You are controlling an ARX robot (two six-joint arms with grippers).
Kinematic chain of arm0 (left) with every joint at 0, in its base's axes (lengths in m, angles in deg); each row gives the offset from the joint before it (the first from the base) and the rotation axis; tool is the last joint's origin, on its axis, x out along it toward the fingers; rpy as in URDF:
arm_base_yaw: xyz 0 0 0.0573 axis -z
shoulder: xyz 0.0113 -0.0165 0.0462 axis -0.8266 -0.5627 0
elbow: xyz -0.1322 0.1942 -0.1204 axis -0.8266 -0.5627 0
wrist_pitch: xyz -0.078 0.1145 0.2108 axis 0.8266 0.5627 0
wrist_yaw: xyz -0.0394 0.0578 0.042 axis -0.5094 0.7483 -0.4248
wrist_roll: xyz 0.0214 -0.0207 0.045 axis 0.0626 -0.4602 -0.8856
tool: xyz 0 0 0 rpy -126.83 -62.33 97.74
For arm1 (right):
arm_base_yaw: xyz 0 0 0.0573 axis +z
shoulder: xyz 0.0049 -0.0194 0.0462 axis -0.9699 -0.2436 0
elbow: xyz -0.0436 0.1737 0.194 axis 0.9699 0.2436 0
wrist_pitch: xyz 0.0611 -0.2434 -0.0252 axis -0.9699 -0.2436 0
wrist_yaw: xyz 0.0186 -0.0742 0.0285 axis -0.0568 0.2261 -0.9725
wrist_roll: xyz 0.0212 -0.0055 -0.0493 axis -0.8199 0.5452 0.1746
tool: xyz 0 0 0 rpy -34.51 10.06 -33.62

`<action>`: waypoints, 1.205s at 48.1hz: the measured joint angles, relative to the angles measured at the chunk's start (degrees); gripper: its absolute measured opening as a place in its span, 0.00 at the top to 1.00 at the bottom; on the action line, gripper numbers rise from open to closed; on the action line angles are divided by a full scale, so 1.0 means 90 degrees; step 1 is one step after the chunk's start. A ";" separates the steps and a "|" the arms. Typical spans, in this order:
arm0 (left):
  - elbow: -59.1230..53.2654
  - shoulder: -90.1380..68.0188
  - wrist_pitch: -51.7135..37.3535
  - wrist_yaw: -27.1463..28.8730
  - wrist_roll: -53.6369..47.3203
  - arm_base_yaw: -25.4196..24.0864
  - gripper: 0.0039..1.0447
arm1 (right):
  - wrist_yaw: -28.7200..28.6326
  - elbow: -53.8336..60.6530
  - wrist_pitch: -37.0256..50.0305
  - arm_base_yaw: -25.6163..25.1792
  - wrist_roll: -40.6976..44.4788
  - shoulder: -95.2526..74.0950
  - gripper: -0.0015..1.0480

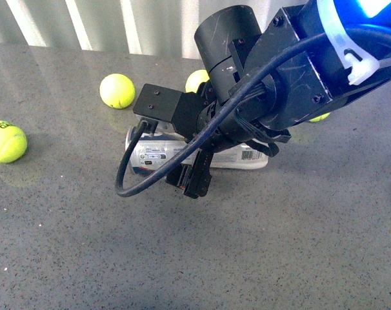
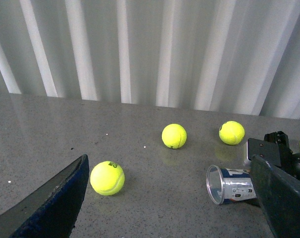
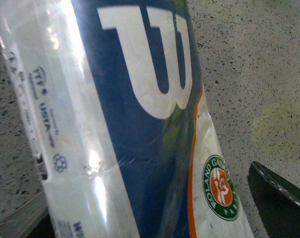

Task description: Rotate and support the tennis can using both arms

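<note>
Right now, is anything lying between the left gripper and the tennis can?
Nothing visible does. In the left wrist view bare table runs from the left gripper to the open end of the tennis can. The nearest tennis ball lies off to the side, and the right arm covers only the can's middle.

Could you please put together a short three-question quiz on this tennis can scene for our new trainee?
1. True or false: the tennis can stands upright on the table.
2. Which gripper is down at the can? A left, B right, C both.
3. Fill in: the large white letter on the can's blue label is ___.
Key: 1 false, it lies on its side. 2 B, the right gripper. 3 W.
</note>
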State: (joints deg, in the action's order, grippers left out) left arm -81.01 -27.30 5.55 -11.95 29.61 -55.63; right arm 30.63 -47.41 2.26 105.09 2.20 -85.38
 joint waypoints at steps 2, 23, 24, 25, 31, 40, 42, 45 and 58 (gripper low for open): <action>0.0000 0.0000 0.0000 0.0000 -0.0002 0.0000 0.06 | 0.0027 0.0049 -0.0005 0.0002 -0.0090 0.0058 0.05; 0.0000 0.0000 0.0000 -0.0002 0.0000 0.0000 0.06 | -0.0049 0.1044 0.0515 -0.0170 -0.1214 0.1328 0.07; 0.0000 0.0000 0.0000 0.0000 0.0000 0.0000 0.06 | -0.0034 0.1112 0.0556 -0.0197 -0.1409 0.1457 0.07; 0.0000 0.0000 0.0000 0.0000 0.0000 0.0000 0.06 | -0.0010 0.1173 0.0590 -0.0226 -0.1535 0.1593 0.07; 0.0000 0.0000 0.0000 0.0000 0.0000 0.0000 0.06 | 0.0610 0.1727 0.0794 -0.0639 -0.3279 0.2754 0.07; 0.0000 0.0002 0.0000 0.0002 0.0000 0.0000 0.06 | 0.1421 0.2305 0.0442 -0.1294 -0.5421 0.3859 0.07; 0.0000 0.0007 0.0000 -0.0007 -0.0002 0.0000 0.06 | 0.1416 0.2307 0.0442 -0.1316 -0.5615 0.3871 0.07; 0.0000 0.0005 0.0000 -0.0005 -0.0002 0.0000 0.06 | 0.1367 0.2344 0.0437 -0.1275 -0.5770 0.3842 0.07; 0.0000 0.0007 0.0000 0.0005 -0.0002 0.0000 0.06 | 0.2861 0.4646 0.5532 -0.1479 -0.5187 0.4119 0.41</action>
State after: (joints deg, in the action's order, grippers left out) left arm -81.01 -27.23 5.55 -11.91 29.59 -55.63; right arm 56.38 -5.59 52.05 91.78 -44.49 -48.31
